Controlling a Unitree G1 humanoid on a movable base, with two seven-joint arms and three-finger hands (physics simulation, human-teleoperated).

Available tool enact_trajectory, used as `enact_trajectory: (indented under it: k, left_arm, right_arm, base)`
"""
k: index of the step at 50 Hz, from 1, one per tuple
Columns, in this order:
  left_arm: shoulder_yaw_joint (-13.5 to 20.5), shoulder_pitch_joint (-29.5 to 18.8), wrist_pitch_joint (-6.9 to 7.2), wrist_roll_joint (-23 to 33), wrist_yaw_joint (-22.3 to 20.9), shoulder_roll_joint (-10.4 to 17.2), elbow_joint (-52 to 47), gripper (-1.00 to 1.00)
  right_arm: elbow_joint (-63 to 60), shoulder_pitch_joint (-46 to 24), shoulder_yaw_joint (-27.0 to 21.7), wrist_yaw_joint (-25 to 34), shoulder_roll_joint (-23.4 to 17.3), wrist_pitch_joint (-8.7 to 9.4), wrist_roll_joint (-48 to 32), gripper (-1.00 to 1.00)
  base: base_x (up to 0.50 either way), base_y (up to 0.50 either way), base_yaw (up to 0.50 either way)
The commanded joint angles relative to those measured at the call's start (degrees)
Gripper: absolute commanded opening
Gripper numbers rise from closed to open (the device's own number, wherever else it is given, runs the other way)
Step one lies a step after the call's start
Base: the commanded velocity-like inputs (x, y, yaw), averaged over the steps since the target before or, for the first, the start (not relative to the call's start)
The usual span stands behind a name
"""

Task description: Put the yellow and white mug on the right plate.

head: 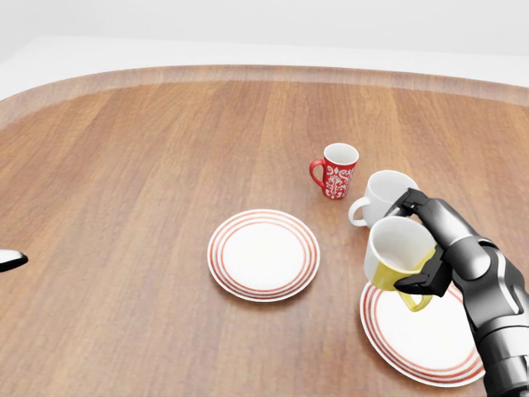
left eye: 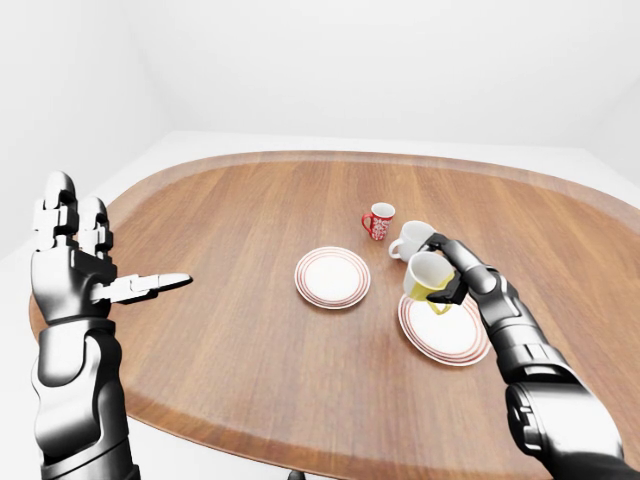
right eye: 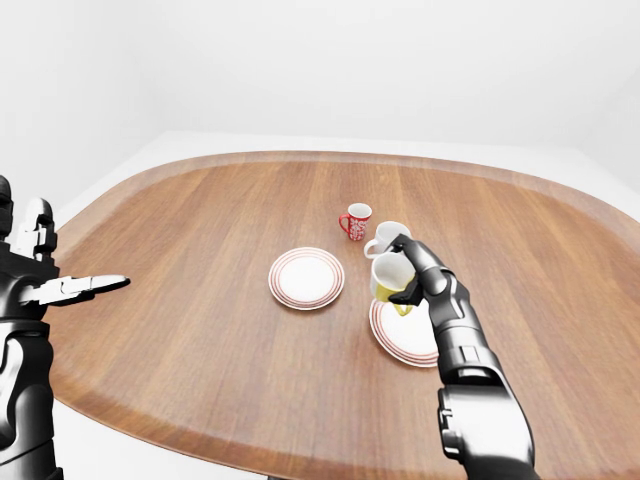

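Head view: yellow mug (head: 395, 252) gripped in right robot hand (head: 430, 248).
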Motion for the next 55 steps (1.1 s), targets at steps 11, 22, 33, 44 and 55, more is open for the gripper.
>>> enact_trajectory:
  k: [11,22,33,44,55]
  left_arm:
    - [0.05,0.12,0.0,0.23,-0.09,-0.07,-0.5,1.0]
    - [-0.2,-0.02,0.0,0.45,-0.17,-0.09,0.43,1.0]
    - [-0.16,-0.01,0.0,0.28,-0.17,0.0,0.17,1.0]
    - [-0.15,0.03,0.0,0.38,-0.28,-0.08,0.3,1.0]
    - [-0.13,0.04,0.0,0.35,-0.22,-0.02,-0.11,1.0]
  right_arm:
    - [10.02,-2.39,-0.83,-3.64,-4.19,-3.47,3.05,-1.0]
    - [14.79,-4.01,-0.68,-5.38,-4.16,-3.47,5.04,-1.0]
    - [17.81,-4.37,-0.78,-6.74,-4.58,-3.47,6.25,-1.0]
    - [20.22,-3.85,-1.02,-8.56,-4.66,-3.47,6.82,-1.0]
    - [21.04,-3.79,-0.97,-9.32,-4.24,-3.47,6.69,-1.0]
  base:
    - [0.0,0.0,0.0]
    - [0.0,0.0,0.0]
    - [0.0,0.0,0.0]
    - [0.0,0.0,0.0]
    - [0.0,0.0,0.0]
